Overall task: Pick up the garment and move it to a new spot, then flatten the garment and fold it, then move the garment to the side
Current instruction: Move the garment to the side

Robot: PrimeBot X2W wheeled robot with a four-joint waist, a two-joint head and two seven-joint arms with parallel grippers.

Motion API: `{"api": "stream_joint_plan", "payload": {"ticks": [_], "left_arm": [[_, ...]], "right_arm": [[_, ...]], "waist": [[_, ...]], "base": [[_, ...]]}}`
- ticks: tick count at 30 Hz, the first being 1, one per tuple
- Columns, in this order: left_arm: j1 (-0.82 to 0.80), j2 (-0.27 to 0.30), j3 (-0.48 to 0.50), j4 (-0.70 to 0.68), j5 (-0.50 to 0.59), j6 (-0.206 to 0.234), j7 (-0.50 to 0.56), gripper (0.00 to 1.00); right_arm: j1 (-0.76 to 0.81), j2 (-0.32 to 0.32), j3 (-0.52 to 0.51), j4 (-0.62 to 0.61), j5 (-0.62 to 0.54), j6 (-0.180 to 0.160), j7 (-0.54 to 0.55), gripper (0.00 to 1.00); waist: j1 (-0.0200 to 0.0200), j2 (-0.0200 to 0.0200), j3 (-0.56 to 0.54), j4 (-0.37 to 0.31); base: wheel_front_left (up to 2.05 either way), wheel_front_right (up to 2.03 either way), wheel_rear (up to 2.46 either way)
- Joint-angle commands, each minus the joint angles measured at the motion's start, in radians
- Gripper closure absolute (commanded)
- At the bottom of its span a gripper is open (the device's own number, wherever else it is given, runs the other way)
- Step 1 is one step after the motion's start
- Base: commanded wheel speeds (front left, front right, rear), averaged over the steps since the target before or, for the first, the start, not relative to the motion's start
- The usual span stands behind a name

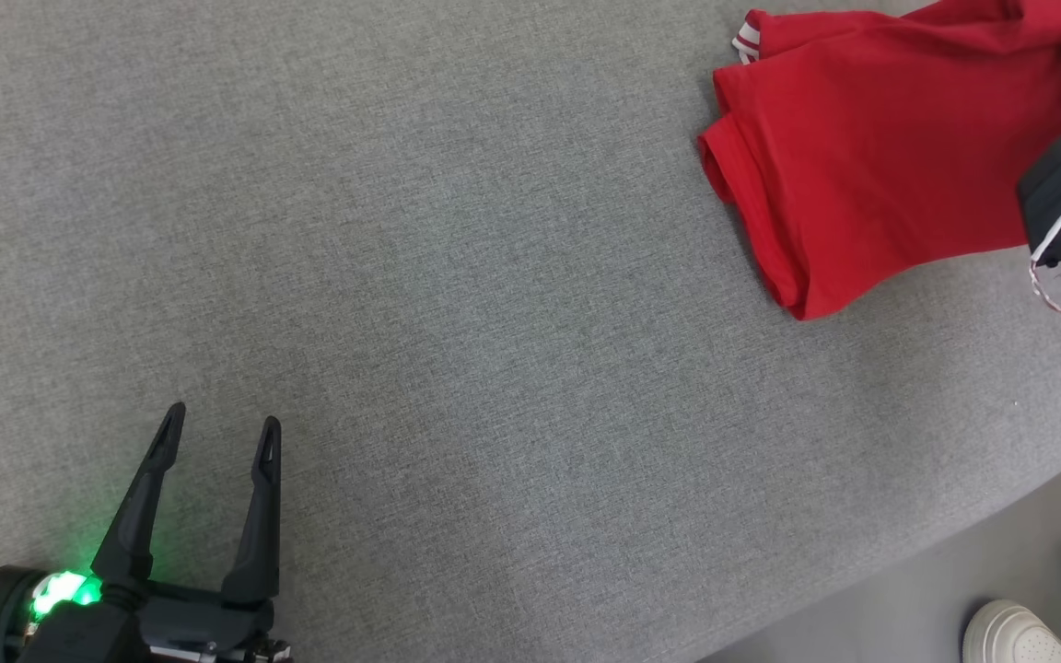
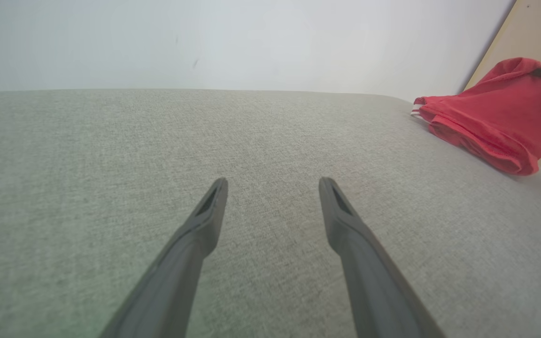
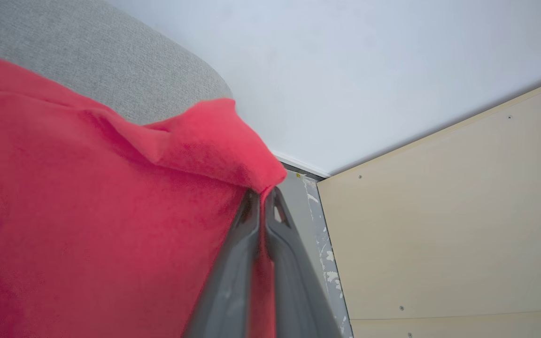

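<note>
Red garment (image 1: 880, 138) sits at far-right of the gray fabric-covered table (image 1: 494, 276), folded over w/ doubled edges facing the table's middle; white-striped trim shows at its top-left corner. Right end effector (image 3: 263, 195) is pinched tight on a bunched corner of the garment, fingers nearly touching w/ cloth between them, corner pulled up off the table into a peak. Left end effector (image 1: 223, 419) is low at the near-left, well apart from the garment, fingers spread wide, nothing between them, over bare fabric; green light glows at its base. White wall & beige panel (image 3: 439, 225) behind the garment. A person's white shoes (image 1: 1014, 635) on the floor by the table's near-right edge.
</note>
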Motion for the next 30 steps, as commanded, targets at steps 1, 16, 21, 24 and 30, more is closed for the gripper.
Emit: {"api": "stream_joint_plan", "payload": {"ticks": [1,16,21,24,30], "left_arm": [[-0.008,0.008,0.001,0.004,-0.004,0.002,-0.003,0.0],[-0.004,-0.009,-0.006,0.021,-0.016,0.002,-0.003,0.0],[0.016,-0.032,0.01,0.035,-0.02,0.002,-0.003,0.0],[0.035,-0.052,0.027,0.054,-0.025,0.002,-0.003,0.0],[0.094,-0.093,0.077,0.074,-0.017,0.006,-0.003,0.0]], "right_arm": [[-0.008,-0.009,-0.003,0.006,-0.005,-0.003,-0.004,1.0],[-0.002,0.001,-0.017,0.043,-0.004,-0.003,-0.19,0.0],[0.037,0.03,-0.016,0.054,0.034,-0.003,-0.244,0.0],[0.084,0.072,-0.016,0.046,0.086,-0.003,-0.275,0.0],[0.233,0.133,0.026,-0.026,0.199,-0.003,-0.318,0.0]], "waist": [[-0.0001,-0.0001,0.0,0.003],[-0.0001,-0.0001,-0.053,0.037],[-0.0001,-0.0001,-0.113,0.065],[-0.0001,-0.0001,-0.167,0.087],[-0.0001,-0.0001,-0.283,0.137]], "base": [[0.0,0.0,0.0],[0.0,0.0,0.0],[0.0,0.0,0.0],[0.0,0.0,0.0],[0.0,0.0,0.0]]}}
